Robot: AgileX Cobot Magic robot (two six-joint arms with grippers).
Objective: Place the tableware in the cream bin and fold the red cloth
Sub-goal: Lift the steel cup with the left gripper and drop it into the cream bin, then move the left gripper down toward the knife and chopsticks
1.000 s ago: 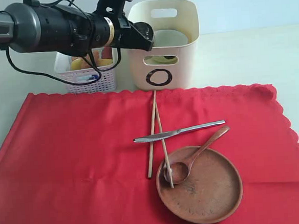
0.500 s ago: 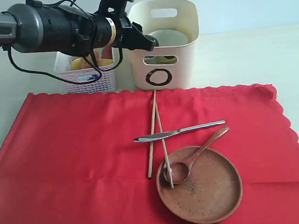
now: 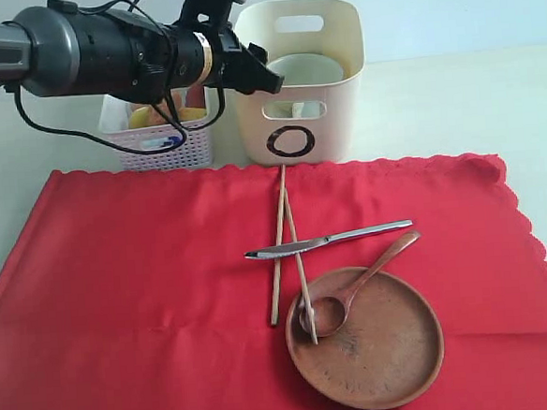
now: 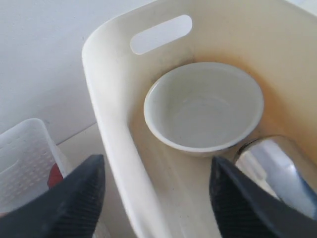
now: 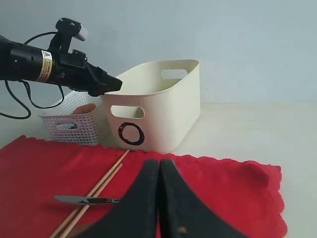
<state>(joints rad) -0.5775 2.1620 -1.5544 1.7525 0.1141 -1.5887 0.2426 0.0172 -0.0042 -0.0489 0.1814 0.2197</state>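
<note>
Tableware in the tall cream plastic bin point(image 3: 342, 116): what is there?

My left wrist view shows a pale grey-white bowl point(image 4: 205, 106) upright on the floor, with a shiny steel cup point(image 4: 277, 168) just beside it. The exterior view shows only part of the bowl, upper middle. My left claw point(image 4: 156, 168) hangs above the bin's left wall, spread wide and empty.

And the rest?

On the large red cloth point(image 3: 120, 291), right of centre, a steel knife point(image 3: 328, 241) lies across two wooden chopsticks point(image 3: 281, 242). A brown wooden spoon point(image 3: 354, 284) rests in a round brown wooden plate point(image 3: 377, 348). The cloth's left half is bare, and its scalloped far edge stops just short of the bin. My right claw point(image 5: 158, 166) is pressed closed, gripping nothing.
</note>
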